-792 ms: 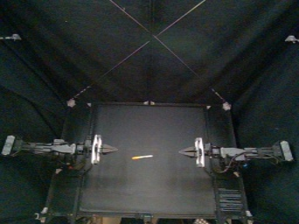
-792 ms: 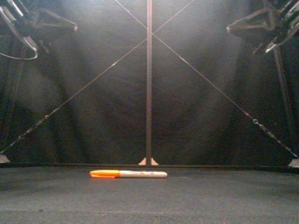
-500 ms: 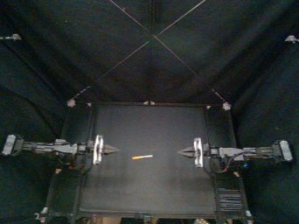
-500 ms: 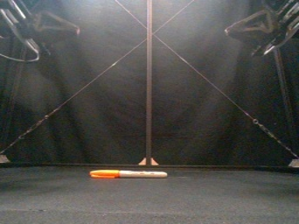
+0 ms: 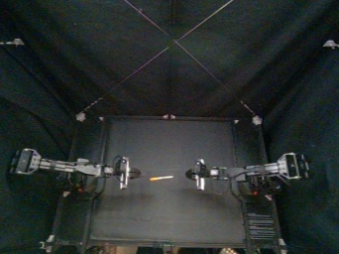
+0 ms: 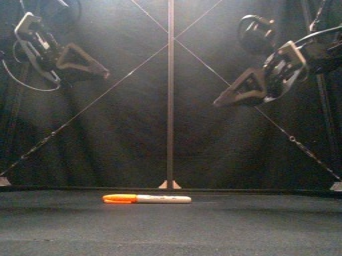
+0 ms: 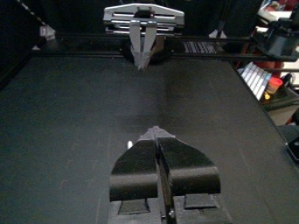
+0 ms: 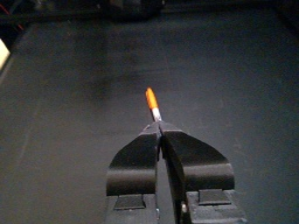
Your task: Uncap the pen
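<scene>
Right wrist view first: my right fingers point(image 8: 135, 162) are pressed together with nothing between them. Their tips are aimed along the pen point(image 8: 153, 105), which lies just beyond them with its orange cap point(image 8: 149, 95) at the far end. The left wrist view shows the left fingers point(image 7: 140, 166) closed and empty as well, and from there the pen is almost wholly hidden behind them. In the top view the pen point(image 5: 161, 179) lies flat on the black table point(image 5: 172, 213), about mid-table, between the two arms and apart from both. The front view puts both sets of fingers well above the surface, with the cap toward the left arm's side. What worries me is this: if I bring either arm down with the fingers closed, the tips would shove the pen, and being round it would likely roll or spin out of line. It lies low, so a steep descent could jam the tips against the table. And if the left side grips the barrel instead of the cap, or either hold is weak, the pull would only slide the pen loose, not open it.
</scene>
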### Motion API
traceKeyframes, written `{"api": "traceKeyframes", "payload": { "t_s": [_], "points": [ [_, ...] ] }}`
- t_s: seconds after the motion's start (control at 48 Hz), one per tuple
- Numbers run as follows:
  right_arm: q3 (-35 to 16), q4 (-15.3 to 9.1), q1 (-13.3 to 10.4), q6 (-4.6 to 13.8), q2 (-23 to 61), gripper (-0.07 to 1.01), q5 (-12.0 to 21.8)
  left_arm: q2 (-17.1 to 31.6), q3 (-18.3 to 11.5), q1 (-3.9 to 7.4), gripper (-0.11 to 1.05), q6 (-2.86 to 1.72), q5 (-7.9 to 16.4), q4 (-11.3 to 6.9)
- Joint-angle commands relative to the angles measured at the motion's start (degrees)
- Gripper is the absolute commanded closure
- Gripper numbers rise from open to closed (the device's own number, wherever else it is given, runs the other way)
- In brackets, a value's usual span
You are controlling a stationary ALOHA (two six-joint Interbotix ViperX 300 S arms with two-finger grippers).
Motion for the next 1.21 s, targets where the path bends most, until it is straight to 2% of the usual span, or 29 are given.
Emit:
{"api": "traceKeyframes", "payload": {
  "t_s": [0.021,0.104,0.271,0.417,0.542,0.667,0.792,0.917,1.021,1.167,1.208],
  "points": [
    [-4.7,0.0,-0.8,-0.26,5.7,0.15,-0.3,1.8,-1.8,0.00,0.31,0.00,-0.5,-0.18],
    [-6.9,0.0,-1.4,-0.70,9.5,0.07,0.4,3.1,-1.8,0.00,0.18,0.00,-0.5,-0.18],
    [-10.9,0.0,-2.6,-0.79,14.9,0.07,3.8,5.6,-1.8,-0.09,0.03,0.00,-0.1,-0.18],
    [-13.6,-0.2,-3.2,-0.97,18.4,0.08,6.2,7.3,-2.0,-0.09,0.01,0.00,-0.1,-0.18],
    [-15.6,-1.4,-3.0,-0.44,21.2,0.09,8.3,8.0,-2.0,-0.09,0.01,0.00,-0.1,-0.18],
    [-17.2,-2.2,-2.7,0.00,22.8,0.11,10.5,8.3,-2.0,-0.09,0.01,0.00,0.1,-0.79],
    [-17.9,-2.4,-2.7,-0.09,23.5,0.18,12.4,8.3,-2.1,0.09,0.01,0.09,0.7,-1.67],
    [-17.8,-2.5,-2.7,0.09,23.5,0.35,14.4,9.1,-2.8,0.62,0.01,0.18,1.6,-2.64],
    [-17.4,-2.4,-3.0,0.09,22.3,0.46,15.0,10.5,-4.3,1.41,0.00,0.26,3.1,-2.72],
    [-15.5,-2.5,-3.3,0.09,17.8,0.49,15.0,14.1,-8.5,3.60,0.00,0.53,6.9,-2.02],
    [-14.7,-2.6,-3.6,0.09,16.3,0.49,15.1,15.2,-9.8,4.04,0.00,0.44,8.1,-1.41]
  ]
}}
